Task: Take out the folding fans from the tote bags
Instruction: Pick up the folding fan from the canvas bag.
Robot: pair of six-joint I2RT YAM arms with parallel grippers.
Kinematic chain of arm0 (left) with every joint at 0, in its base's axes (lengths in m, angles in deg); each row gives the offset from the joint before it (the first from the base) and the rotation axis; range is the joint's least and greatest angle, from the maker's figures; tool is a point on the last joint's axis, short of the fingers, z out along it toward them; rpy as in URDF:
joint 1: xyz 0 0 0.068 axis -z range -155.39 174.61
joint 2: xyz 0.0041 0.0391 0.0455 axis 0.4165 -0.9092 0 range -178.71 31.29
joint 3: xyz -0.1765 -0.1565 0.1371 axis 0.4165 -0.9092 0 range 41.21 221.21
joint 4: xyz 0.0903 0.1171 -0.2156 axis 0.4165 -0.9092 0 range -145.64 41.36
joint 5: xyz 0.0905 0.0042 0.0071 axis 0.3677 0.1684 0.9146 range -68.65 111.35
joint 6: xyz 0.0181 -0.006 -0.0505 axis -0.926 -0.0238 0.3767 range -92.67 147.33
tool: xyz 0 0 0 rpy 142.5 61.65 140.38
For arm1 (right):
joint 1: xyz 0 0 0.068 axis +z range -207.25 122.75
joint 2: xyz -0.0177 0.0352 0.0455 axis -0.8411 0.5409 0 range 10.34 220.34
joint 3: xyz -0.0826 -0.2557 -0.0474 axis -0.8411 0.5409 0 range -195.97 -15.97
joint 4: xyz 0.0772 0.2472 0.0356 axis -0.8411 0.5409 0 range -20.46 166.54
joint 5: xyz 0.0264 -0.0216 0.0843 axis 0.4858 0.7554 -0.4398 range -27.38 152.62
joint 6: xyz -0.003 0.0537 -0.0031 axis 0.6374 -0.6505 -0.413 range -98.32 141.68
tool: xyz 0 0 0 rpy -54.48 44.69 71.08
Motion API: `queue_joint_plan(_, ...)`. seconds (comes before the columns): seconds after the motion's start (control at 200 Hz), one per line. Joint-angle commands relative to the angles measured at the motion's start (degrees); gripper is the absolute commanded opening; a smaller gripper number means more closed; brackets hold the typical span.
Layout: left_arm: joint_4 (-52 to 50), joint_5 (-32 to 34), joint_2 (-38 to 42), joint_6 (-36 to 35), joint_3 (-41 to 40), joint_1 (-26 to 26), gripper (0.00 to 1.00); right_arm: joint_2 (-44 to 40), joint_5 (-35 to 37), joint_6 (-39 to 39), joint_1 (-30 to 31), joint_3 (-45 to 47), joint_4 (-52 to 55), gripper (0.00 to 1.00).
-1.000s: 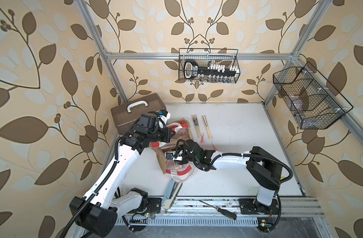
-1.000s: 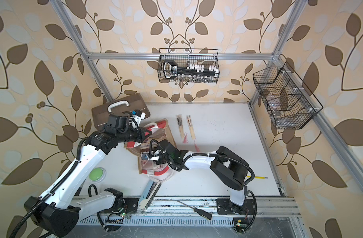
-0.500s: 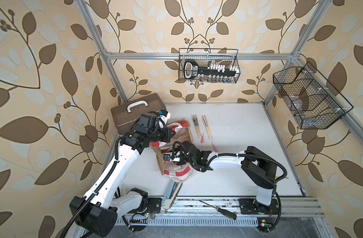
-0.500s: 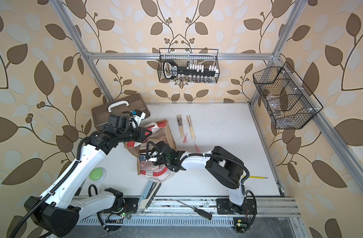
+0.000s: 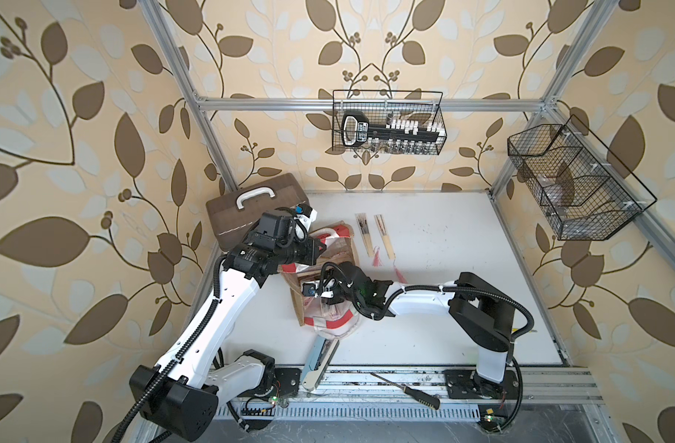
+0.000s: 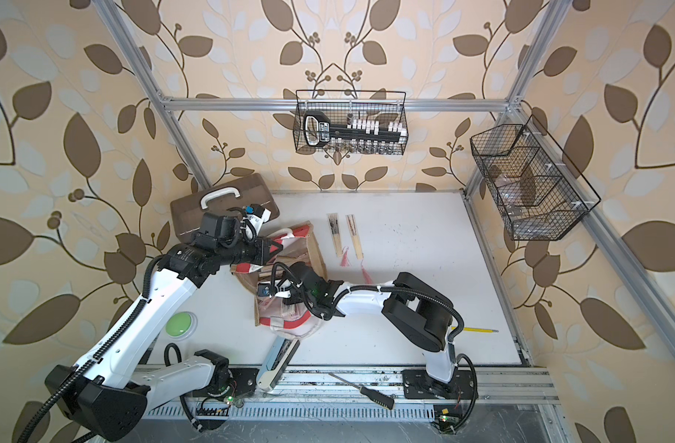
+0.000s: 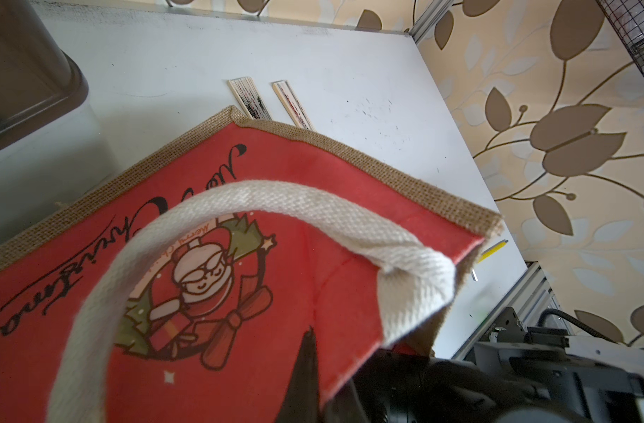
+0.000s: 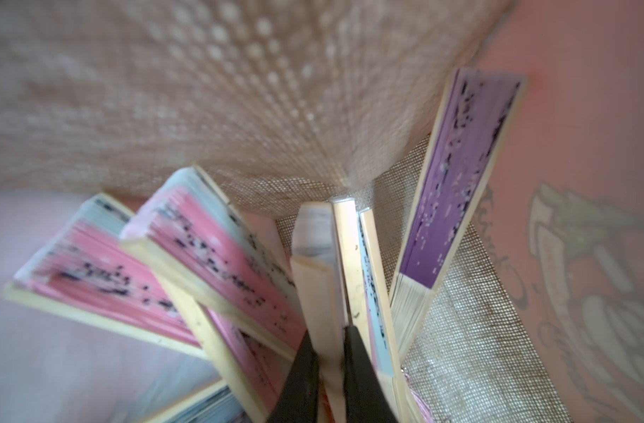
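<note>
**Bamboo fans: a bunch down in the tote, two out on the bench**

Looking down from the right wrist, you see right into the tote bag (image 5: pixel 347 245). Several closed folding fans (image 8: pixel 210 256) lean on each other in there. A couple are pink with dark specks, and a purple fan (image 8: pixel 459 183) stands against the reddish wall. The right pincer (image 8: pixel 329 335) is nearly closed, with its black fingers (image 8: pixel 302 370) pressed on either side of one pale fan (image 8: pixel 313 278) in the middle of the bunch. So it's holding that one, down inside the bag.

The left pincer (image 5: pixel 322 247) is clamped shut on the bag's rim, right next to the woven handle (image 7: pixel 276 197). The red printed panel fills most of the left wrist view.

Two more fans (image 5: pixel 364 234) lie side by side on the white bench (image 5: pixel 443 237), just past the bag's far corner, with their pink tassels pointing toward the robot.

Other stuff around:
- A brown case (image 5: pixel 286 191) sits behind the left arm.
- A light-blue tool (image 5: pixel 320 356) lies at the front edge below the bag.
- A screwdriver (image 5: pixel 405 391) lies on the front rail.
- A green button (image 6: pixel 180 325) shows by the left arm in a top view.
- Two wire baskets (image 5: pixel 387 122) hang on the frame.
</note>
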Motion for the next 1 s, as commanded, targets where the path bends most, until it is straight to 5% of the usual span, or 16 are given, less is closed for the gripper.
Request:
queue_joint_plan(0.0,0.8,-0.5,0.3,-0.3,1.5,-0.3,0.0,-2.2,-2.0,0.0,0.8,2.5,-1.9,0.13)
queue_joint_plan(0.655,0.6,2.2,-0.3,0.4,1.6,-0.3,0.0,-21.2,-4.0,1.6,4.3,17.8,-8.3,0.1)
queue_joint_plan(0.995,0.8,2.1,-0.4,0.6,1.5,-0.3,0.0,-32.3,-7.6,-4.0,4.7,21.6,-11.2,0.1)
